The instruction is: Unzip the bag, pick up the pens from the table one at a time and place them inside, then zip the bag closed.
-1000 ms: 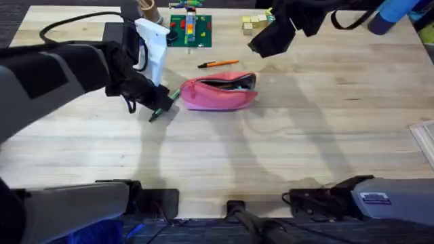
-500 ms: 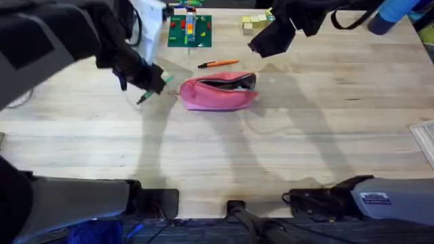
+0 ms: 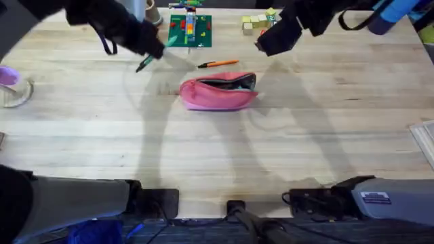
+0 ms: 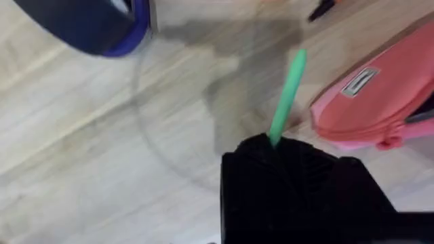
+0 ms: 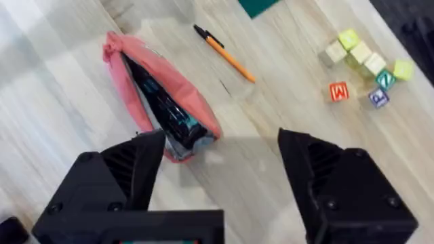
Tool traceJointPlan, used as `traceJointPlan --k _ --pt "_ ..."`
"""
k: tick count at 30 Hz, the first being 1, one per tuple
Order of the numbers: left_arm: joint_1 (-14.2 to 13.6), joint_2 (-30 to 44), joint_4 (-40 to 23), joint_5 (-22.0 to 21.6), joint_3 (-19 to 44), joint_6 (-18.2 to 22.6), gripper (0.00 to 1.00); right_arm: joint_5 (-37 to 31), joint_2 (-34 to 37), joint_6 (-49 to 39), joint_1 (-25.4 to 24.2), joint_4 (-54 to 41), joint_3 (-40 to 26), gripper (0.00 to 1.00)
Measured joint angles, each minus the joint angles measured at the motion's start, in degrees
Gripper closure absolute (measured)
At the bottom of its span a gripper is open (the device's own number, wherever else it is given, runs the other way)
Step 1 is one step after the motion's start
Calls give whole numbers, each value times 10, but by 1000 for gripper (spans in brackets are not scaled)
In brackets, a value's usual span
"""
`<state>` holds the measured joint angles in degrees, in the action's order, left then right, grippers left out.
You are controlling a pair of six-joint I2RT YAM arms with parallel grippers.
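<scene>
The pink bag (image 3: 218, 93) lies on the table (image 3: 224, 149) just beyond its middle, its zipper open and dark pens showing inside (image 5: 163, 102). An orange pen (image 3: 218, 64) rests on the wood just behind the bag (image 5: 229, 55). My left gripper (image 3: 148, 49) hovers high to the bag's far left, shut on a green pen (image 3: 144, 64) that sticks out toward me and to the left. My right gripper (image 3: 274, 37) hangs above the table behind and right of the bag, fingers (image 5: 129, 176) spread wide with nothing between them.
A green baseplate with bricks (image 3: 190, 30) sits at the far edge, and coloured letter blocks (image 3: 258, 22) lie to its right. A clear cup (image 3: 12, 87) stands at the left edge. A pale sheet (image 3: 426, 139) pokes in at the right.
My left gripper has lifted the green pen and carried it away from me, toward the far left. The right gripper has barely shifted.
</scene>
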<state>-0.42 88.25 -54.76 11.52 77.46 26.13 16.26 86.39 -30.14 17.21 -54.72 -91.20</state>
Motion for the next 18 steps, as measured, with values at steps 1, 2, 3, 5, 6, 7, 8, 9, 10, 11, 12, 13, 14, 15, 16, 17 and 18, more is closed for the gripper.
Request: traceJointPlan --k 1,2,3,5,6,7,8,9,10,11,12,13,14,15,16,17,18 --pt "-1 0 0 13 9 1 958 0 -3 1 -3 -4 0 5" --pt "-4 0 0 30 19 3 958 0 -8 2 -6 -7 0 5" --pt "-8 0 1 42 27 5 958 -1 -15 2 -8 -11 0 5" --pt "-23 0 3 71 41 12 958 -2 -31 4 -14 -18 0 5" --pt "-34 0 6 85 47 15 958 -2 -41 4 -17 -22 0 5" --pt "-44 0 10 97 51 17 958 -2 -49 4 -20 -27 0 5" --pt "-56 0 15 108 52 19 958 -2 -57 4 -24 -34 0 5" --pt "-68 0 19 119 54 21 959 -2 -64 4 -28 -40 0 5" --pt "-83 0 23 129 54 23 959 -2 -70 4 -33 -48 0 5" --pt "-95 0 27 135 54 24 959 -2 -76 4 -38 -55 0 5" --pt "-132 0 36 151 54 31 959 -2 -87 6 -50 -69 0 5" --pt "-144 0 40 155 54 34 959 -2 -91 7 -54 -71 0 4" --pt "-156 0 43 159 54 37 959 -2 -96 8 -57 -73 0 5" --pt "-166 0 44 160 54 40 959 -2 -100 8 -59 -74 0 5" --pt "-175 0 44 162 54 43 959 -2 -106 10 -60 -76 0 5" --pt "-183 0 44 163 54 46 959 -2 -111 10 -62 -78 0 5" --pt "-191 0 44 164 54 49 959 -2 -118 11 -63 -80 0 5"
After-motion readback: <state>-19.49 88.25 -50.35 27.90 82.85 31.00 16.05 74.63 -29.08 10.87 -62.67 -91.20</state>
